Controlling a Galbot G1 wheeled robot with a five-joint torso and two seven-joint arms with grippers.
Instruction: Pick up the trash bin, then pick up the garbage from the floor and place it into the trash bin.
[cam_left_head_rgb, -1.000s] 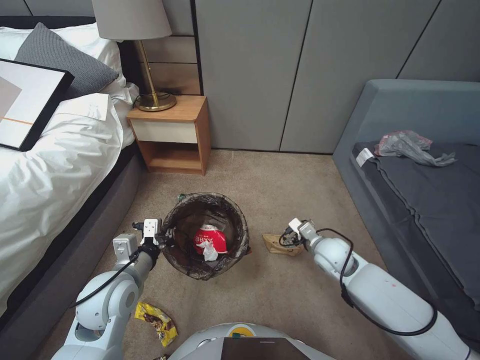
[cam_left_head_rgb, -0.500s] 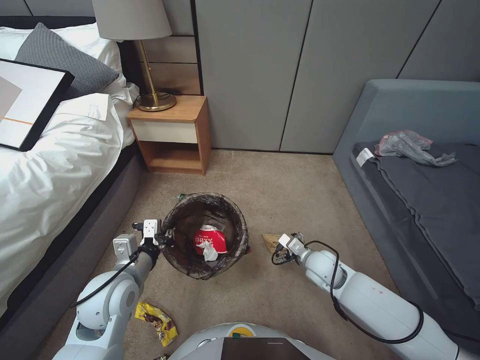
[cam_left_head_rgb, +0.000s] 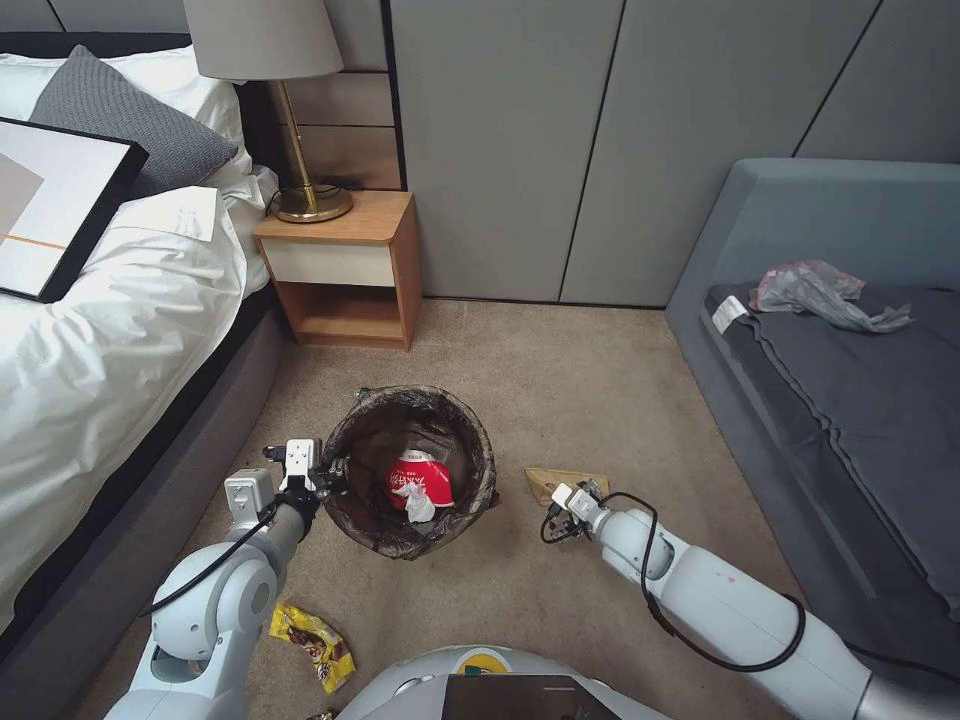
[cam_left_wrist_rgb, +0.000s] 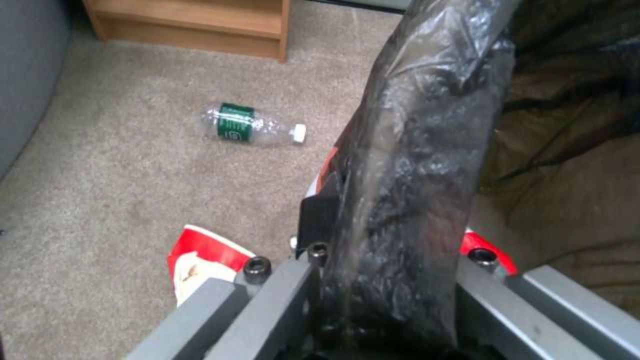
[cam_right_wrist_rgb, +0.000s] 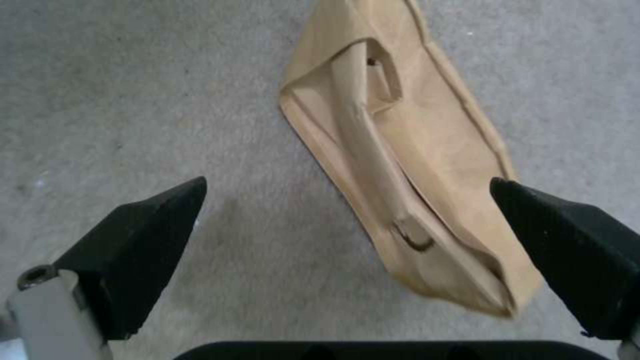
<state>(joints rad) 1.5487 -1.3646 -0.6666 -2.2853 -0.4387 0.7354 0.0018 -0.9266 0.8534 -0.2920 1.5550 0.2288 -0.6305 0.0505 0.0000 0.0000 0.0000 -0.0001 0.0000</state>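
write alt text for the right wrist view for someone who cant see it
The right gripper hangs open above grey carpet, its two black fingertips spread to either side of a flattened tan paper bag. The bag lies on the carpet with a folded paper handle on top, closer to one fingertip than the other, and nothing is gripped.

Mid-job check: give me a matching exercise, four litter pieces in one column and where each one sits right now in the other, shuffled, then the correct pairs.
Things:
1. red-and-white paper cup with white tissue
2. flat tan paper bag
3. small clear plastic bottle with green label
4. yellow-brown snack wrapper

Places:
A. on the carpet beside the left arm's base
B. on the carpet between the open right pincer fingers
C. inside the round bin with dark bag liner, whose rim the left pincer grips
D. on the carpet near the wooden nightstand

Pairs: 1-C, 2-B, 3-D, 4-A
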